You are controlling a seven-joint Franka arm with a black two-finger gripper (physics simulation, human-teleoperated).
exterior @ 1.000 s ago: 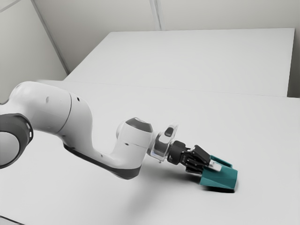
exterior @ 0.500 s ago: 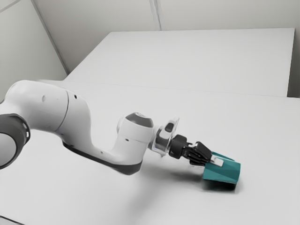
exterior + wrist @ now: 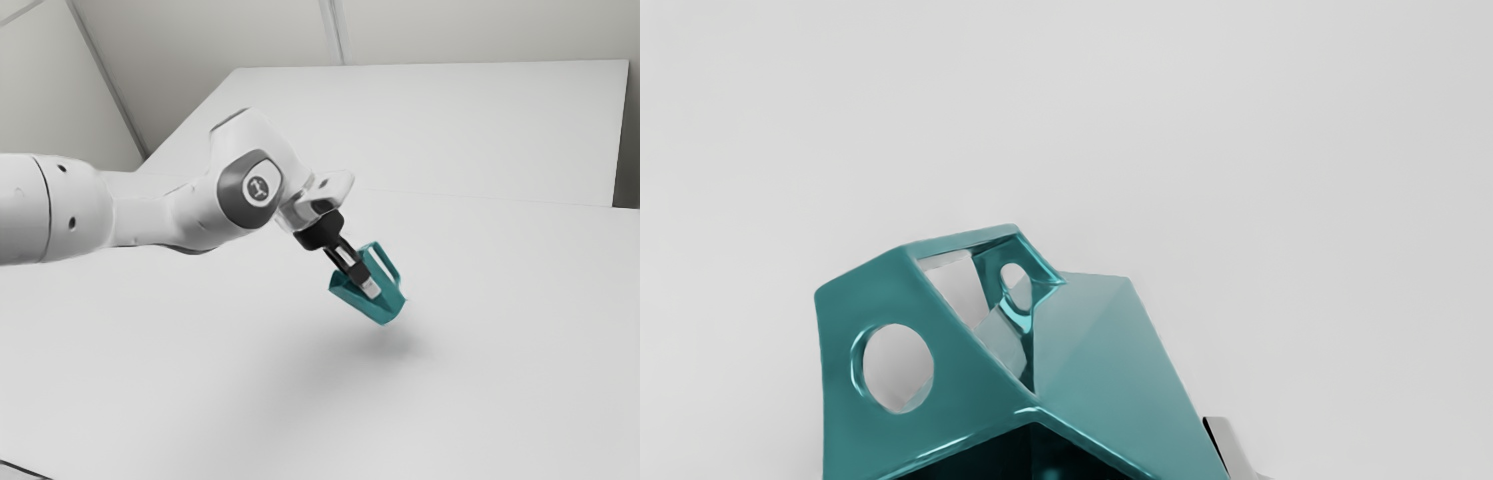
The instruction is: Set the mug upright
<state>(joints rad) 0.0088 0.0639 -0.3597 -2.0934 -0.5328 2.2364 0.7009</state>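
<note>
My gripper (image 3: 366, 284) is shut on the teal mug (image 3: 384, 306), holding it tilted in the air, its shadow on the table below. The mug's mouth faces back up toward the hand, and the base points down toward the exterior view's right. Its angular handle stands out on the upper right side there. In the wrist view the mug (image 3: 1106, 360) shows its handle with round holes and part of its dark inside. One fingertip of the gripper (image 3: 1230, 445) lies against the mug's outer wall; the other is hidden.
The white table (image 3: 520, 400) stretches around and beneath the mug. Behind it stands another pale flat surface (image 3: 420, 130), with walls beyond. A dark-edged thing (image 3: 22, 470) sits at the exterior view's lower left corner.
The mug has been lifted off the table and carried toward the exterior view's left. My hand has risen and turned to point more downward, swinging the mug's base down.
</note>
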